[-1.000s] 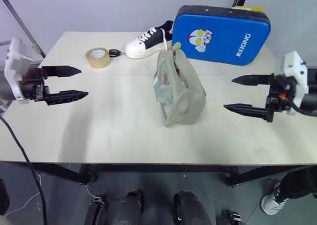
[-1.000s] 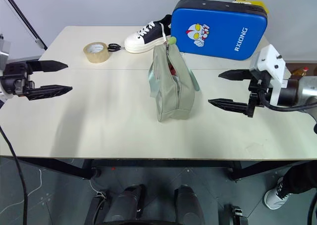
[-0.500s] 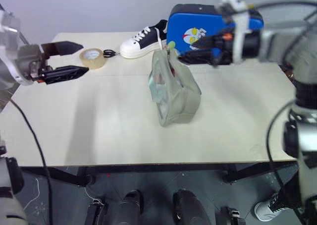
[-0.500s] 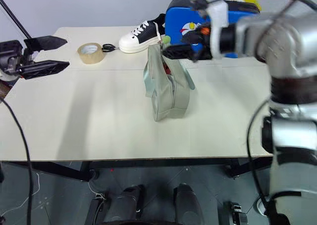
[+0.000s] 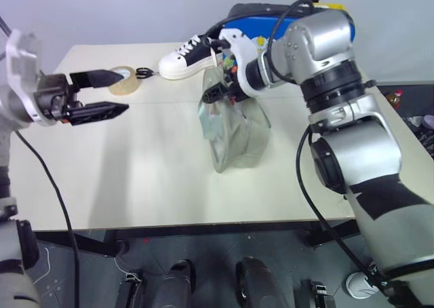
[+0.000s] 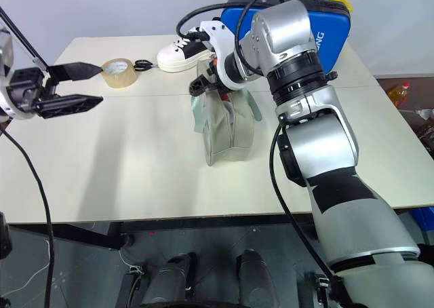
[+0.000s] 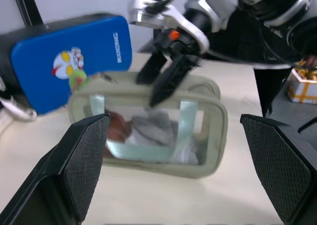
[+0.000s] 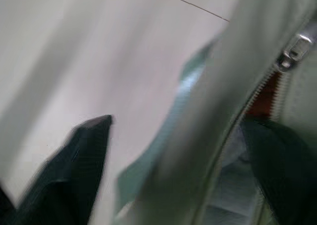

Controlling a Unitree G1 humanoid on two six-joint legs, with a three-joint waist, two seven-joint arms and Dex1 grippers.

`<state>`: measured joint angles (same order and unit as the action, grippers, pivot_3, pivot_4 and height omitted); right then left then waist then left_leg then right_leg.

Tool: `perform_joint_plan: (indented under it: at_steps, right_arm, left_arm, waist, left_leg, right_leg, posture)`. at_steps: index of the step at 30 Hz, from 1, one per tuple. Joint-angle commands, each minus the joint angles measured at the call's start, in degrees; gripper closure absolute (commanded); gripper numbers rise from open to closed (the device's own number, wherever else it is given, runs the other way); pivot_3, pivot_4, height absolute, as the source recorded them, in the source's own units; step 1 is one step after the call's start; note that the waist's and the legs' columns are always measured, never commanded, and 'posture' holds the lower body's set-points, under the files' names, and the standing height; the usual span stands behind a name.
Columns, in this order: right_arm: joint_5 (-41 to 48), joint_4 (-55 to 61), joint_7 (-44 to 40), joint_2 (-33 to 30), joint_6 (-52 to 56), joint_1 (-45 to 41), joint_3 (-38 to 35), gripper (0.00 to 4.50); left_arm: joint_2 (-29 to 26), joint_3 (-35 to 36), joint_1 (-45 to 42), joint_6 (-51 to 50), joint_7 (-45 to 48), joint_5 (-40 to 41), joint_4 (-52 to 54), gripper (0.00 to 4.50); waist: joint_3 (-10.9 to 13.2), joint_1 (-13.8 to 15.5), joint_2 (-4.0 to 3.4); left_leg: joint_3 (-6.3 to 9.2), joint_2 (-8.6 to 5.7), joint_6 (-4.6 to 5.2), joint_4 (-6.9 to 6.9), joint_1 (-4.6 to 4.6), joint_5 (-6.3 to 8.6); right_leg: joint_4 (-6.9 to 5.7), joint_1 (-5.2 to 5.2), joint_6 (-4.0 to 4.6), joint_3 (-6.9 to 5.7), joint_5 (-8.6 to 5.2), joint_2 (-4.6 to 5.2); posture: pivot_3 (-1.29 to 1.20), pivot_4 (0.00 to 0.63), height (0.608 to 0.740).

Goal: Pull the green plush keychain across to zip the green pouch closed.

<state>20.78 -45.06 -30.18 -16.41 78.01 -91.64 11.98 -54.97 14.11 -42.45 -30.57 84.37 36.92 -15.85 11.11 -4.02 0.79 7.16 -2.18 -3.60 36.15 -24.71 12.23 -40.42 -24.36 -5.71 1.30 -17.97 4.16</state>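
left gripper: fingers spread, hovering over counter, well left of pouch | pouch: mid-counter, upright, zipper part open | keychain: at pouch's far end, partly hidden | right gripper: fingers apart, straddling pouch top, tips blurred; contact unclear

The left gripper hangs above the tabletop's left edge, its arm coming in from that side, pointing level toward the middle with both black fingers spread wide. The right arm reaches across from the right edge toward the middle of the far half, wrist bent downward. The right gripper tilts down with its fingers parted.
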Motion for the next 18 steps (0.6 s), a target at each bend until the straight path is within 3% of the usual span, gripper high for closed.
perform_joint_plan:
  at_steps: [1, 5, 8, 12, 18]
  right_arm:
    - [-2.0, 1.1, -2.2, 0.3, -2.7, -2.5, 0.6, 2.39]
    - [-2.8, 4.4, -5.5, -0.2, -2.8, -2.4, 2.2, 4.46]
    - [-2.4, 12.3, -13.1, -3.7, -5.3, -1.5, 6.3, 4.46]
    - [-3.4, 28.4, -29.0, -14.1, -14.7, 1.3, 16.1, 4.46]
    - [-5.9, 41.4, -39.1, -22.3, -25.2, 6.1, 19.3, 4.46]
  left_arm:
    - [-0.7, 1.5, 0.1, 0.3, -0.7, 0.8, 2.8, 0.0]
    - [-0.5, 1.7, 0.9, 0.1, -1.2, 1.0, 3.6, 0.0]
    - [-0.3, 1.6, 1.9, 0.1, -1.6, 0.9, 4.5, 0.0]
    - [0.1, 1.3, 2.6, 0.3, -1.6, 0.7, 4.7, 0.0]
    - [0.4, 0.6, 2.0, 0.6, -1.4, 0.4, 4.1, 0.0]
  waist:
    - [0.0, 0.0, 0.0]
    - [0.0, -0.1, 0.0]
    - [0.0, -0.1, 0.0]
    - [0.0, -0.1, 0.0]
    - [0.0, -0.2, 0.0]
  left_leg:
    - [0.0, 0.0, 0.0, 0.0, -0.01, 0.0]
    - [0.01, 0.01, 0.0, 0.0, -0.01, 0.0]
    - [-0.01, 0.02, 0.0, -0.01, -0.02, 0.0]
    - [0.0, 0.02, 0.0, 0.0, -0.12, 0.0]
    - [0.0, 0.05, 0.01, 0.09, -0.15, 0.01]
  right_leg:
    - [0.0, -0.01, 0.0, 0.0, 0.0, -0.01]
    - [-0.01, -0.01, 0.01, 0.0, 0.0, -0.03]
    - [-0.03, -0.08, 0.01, 0.02, 0.0, -0.05]
    - [0.01, -0.15, 0.0, 0.01, 0.0, -0.06]
    - [-0.03, -0.14, 0.0, -0.02, 0.01, -0.07]
  posture:
    - [0.0, 0.15, 0.695]
    - [0.0, 0.15, 0.695]
    - [0.0, 0.15, 0.695]
    - [0.0, 0.15, 0.695]
    - [0.0, 0.15, 0.695]
